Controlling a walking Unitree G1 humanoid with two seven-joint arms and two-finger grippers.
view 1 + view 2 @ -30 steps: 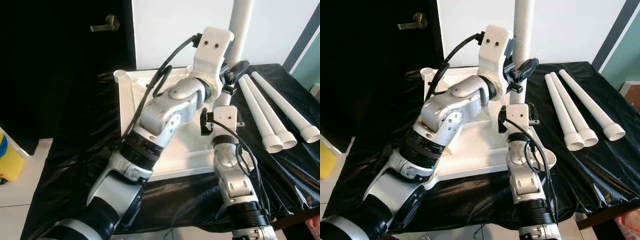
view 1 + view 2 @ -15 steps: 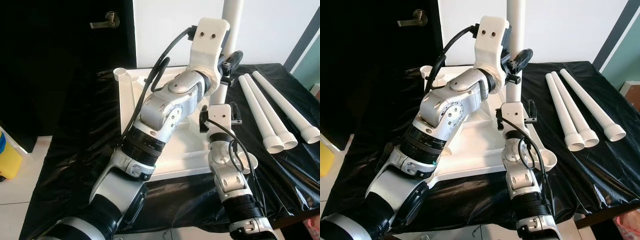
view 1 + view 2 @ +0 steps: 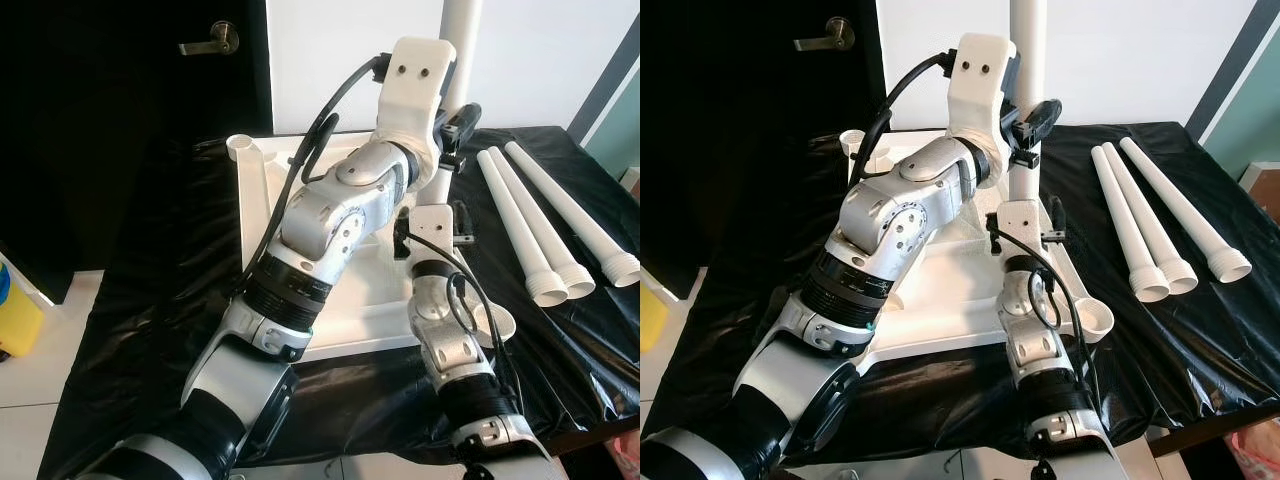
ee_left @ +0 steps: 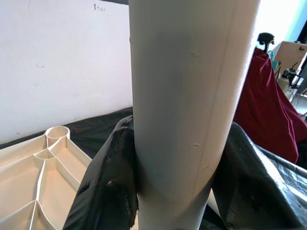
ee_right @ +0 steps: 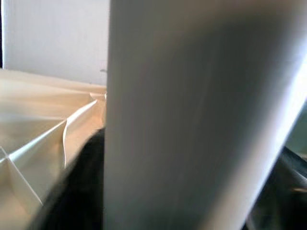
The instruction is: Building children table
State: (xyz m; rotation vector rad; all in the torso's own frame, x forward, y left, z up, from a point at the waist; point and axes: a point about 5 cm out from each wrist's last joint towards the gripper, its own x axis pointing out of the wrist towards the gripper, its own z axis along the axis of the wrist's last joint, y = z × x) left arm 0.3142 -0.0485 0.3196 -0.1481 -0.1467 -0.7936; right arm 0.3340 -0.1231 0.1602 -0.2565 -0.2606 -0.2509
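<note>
Left gripper point(image 4: 177, 201) clamps upright leg point(image 4: 192, 96), right gripper point(image 3: 1025, 205) open around it

I see open black surface point(image 3: 1210, 330) right of the three loose legs point(image 3: 1160, 215); the upright leg point(image 3: 1028, 60) and both arms crowd the tabletop's point(image 3: 950, 290) middle.

The upturned tabletop point(image 3: 930, 300) lies on the sheet-covered table point(image 3: 1200, 330), with an upright leg point(image 3: 1025, 60) rising from what seems to be its far right corner. The left gripper point(image 3: 1025, 125) clasps that leg higher up, the right gripper point(image 3: 1025, 215) is open around it lower down. Three loose legs point(image 3: 1160, 215) lie side by side to the right, well apart from the tabletop.
</note>
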